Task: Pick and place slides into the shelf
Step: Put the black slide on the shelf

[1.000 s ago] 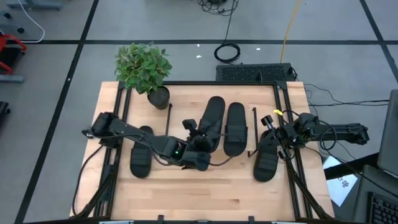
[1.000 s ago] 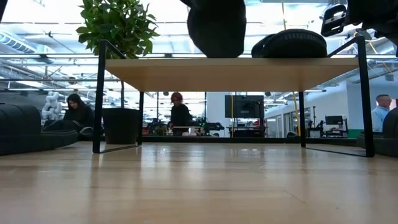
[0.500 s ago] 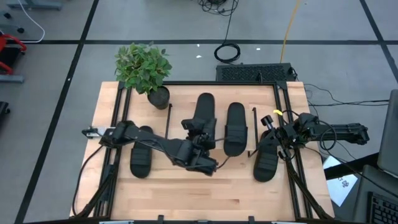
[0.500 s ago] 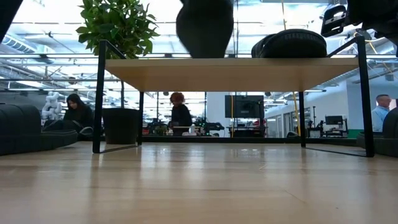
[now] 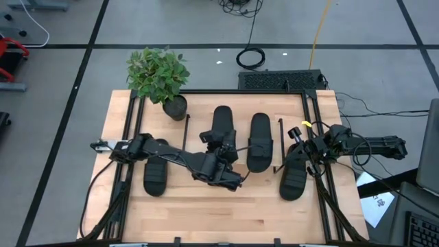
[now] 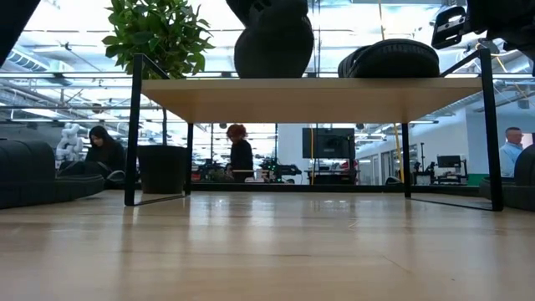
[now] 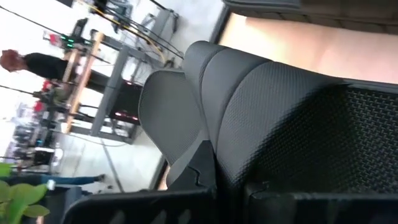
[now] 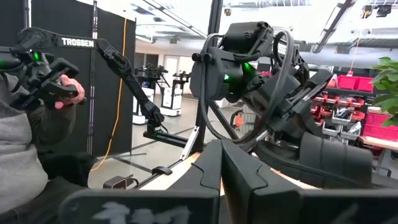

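My left gripper [image 5: 221, 152] reaches over the shelf [image 5: 195, 110] and is shut on one black slide [image 5: 221, 123], which is tilted lengthwise over the board. A second slide [image 5: 259, 140] rests flat on its sole on the shelf just to the right, parallel to the first. A third slide [image 5: 154, 173] lies on the tabletop under my left arm. The fourth slide [image 5: 293, 175] lies on the tabletop at the right. My right gripper [image 5: 300, 145] hovers above the fourth slide's far end, shut and touching nothing. My left gripper holds the slide by its ribbed strap [image 7: 273, 149], toward the slide's near end, coming slanting down from the near side. The gripper itself hides how the fingers close on the strap. In the low view the slide's underside [image 6: 274, 71] is still tilted over the shelf board.
A potted plant [image 5: 159, 74] stands at the table's far left corner beside the shelf's black wire legs [image 6: 134, 125]. Bare tabletop [image 5: 226, 213] lies along the near edge. A person's hand [image 8: 59, 87] and other people [image 6: 241, 155] show in the room beyond.
My left gripper has carried its slide a little toward the table's left and turned it from slanting to parallel with the second slide. In the low view the slide has come lower but is still tilted over the shelf board. The right arm has kept still.
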Robot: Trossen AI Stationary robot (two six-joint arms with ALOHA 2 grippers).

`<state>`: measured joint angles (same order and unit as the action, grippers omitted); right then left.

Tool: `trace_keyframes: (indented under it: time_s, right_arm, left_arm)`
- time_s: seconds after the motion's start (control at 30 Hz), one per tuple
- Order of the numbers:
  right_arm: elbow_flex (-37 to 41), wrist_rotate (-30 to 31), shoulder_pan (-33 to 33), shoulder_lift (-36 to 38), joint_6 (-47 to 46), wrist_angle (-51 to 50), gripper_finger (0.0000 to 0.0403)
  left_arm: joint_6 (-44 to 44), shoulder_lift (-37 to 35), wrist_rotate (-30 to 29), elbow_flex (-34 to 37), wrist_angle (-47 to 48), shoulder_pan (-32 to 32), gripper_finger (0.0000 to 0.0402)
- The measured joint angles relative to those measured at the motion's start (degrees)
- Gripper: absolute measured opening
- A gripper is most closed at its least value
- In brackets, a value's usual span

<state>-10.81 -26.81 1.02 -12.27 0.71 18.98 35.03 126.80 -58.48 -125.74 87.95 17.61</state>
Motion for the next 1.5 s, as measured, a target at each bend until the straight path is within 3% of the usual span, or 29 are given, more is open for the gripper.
trace_keyframes:
  time_s: [0.4, 1.1, 1.5]
  right_arm:
    - [0.0, 0.0, 0.0, 0.0, 0.0, 0.0, 0.0]
    - [0.0, 0.0, 0.0, 0.0, 0.0, 0.0, 0.0]
    - [0.0, 0.0, 0.0, 0.0, 0.0, 0.0, 0.0]
  left_arm:
    - [-0.3, 0.0, 1.4, 4.4, -4.1, -0.2, 0.0001]
    - [-1.3, -0.1, 5.2, 4.4, -5.5, 0.4, 0.0003]
    - [-1.7, -0.2, 11.2, 4.4, -10.8, -0.3, 0.0084]
